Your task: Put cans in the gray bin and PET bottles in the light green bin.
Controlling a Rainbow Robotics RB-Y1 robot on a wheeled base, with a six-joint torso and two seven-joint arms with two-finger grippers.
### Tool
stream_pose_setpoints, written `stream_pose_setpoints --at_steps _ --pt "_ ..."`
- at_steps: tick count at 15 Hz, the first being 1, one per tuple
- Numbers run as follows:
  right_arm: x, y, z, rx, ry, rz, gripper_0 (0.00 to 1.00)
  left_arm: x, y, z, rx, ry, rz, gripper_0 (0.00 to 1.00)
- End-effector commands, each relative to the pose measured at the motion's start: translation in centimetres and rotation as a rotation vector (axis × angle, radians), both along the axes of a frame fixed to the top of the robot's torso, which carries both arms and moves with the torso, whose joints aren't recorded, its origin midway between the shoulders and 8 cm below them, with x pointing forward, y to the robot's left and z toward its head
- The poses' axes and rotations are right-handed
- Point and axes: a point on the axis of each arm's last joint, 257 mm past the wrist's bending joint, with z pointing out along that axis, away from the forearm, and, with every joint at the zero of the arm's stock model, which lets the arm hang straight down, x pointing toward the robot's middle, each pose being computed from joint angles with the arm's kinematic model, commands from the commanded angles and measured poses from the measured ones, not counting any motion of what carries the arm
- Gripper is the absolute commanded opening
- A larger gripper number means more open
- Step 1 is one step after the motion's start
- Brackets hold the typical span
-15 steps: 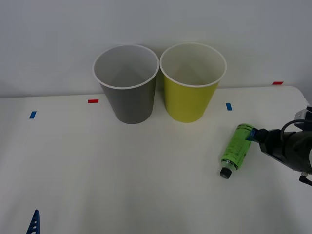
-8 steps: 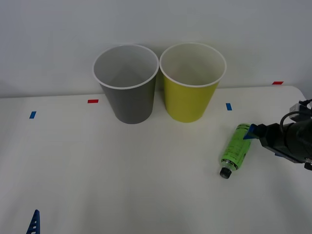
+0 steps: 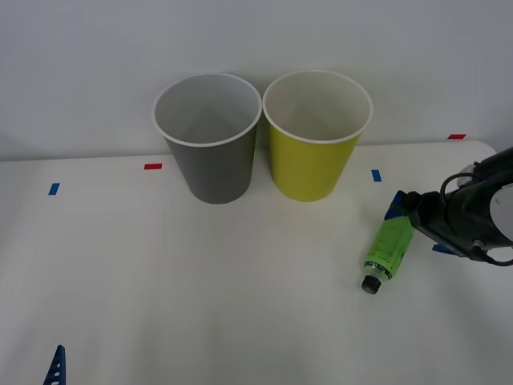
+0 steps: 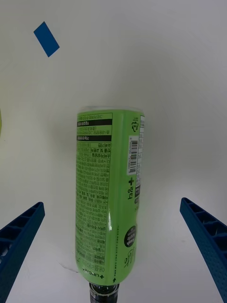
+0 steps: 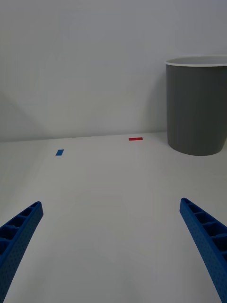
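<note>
Right end effector (image 3: 410,228) covers PET bottle's (image 3: 386,247) base end.

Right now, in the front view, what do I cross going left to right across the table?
Left gripper fingertip at the near edge → gray bin → light green bin → PET bottle lying on its side → right gripper, open above the bottle's base end.

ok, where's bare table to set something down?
Free: the wide front stretch from the gray bin down to the left gripper, open. Crowded: right side, where the right gripper, open, hovers above the PET bottle below the light green bin.
</note>
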Motion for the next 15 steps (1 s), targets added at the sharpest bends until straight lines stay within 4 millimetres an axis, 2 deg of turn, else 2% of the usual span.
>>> stream_pose_setpoints --at_steps 1,4,6,8,15 --pt "1.4 -1.4 0.6 -0.03 0.029 0.001 1.0 0.0 0.0 0.0 0.0 0.0 0.0 1.0" --pt "2.2 -1.5 -0.2 -0.034 0.067 0.011 1.0 0.0 0.0 0.0 0.0 0.0 0.0 1.0" --pt "2.6 -0.4 -1.7 -0.005 0.08 0.0 1.0 0.0 0.0 0.0 0.0 0.0 0.0 1.0" --pt "2.9 0.6 -1.9 0.036 0.101 -0.003 1.0 0.0 0.0 0.0 0.0 0.0 0.0 1.0" --pt "4.0 -0.5 -3.1 -0.036 0.168 0.002 1.0 0.0 0.0 0.0 0.0 0.0 0.0 1.0"
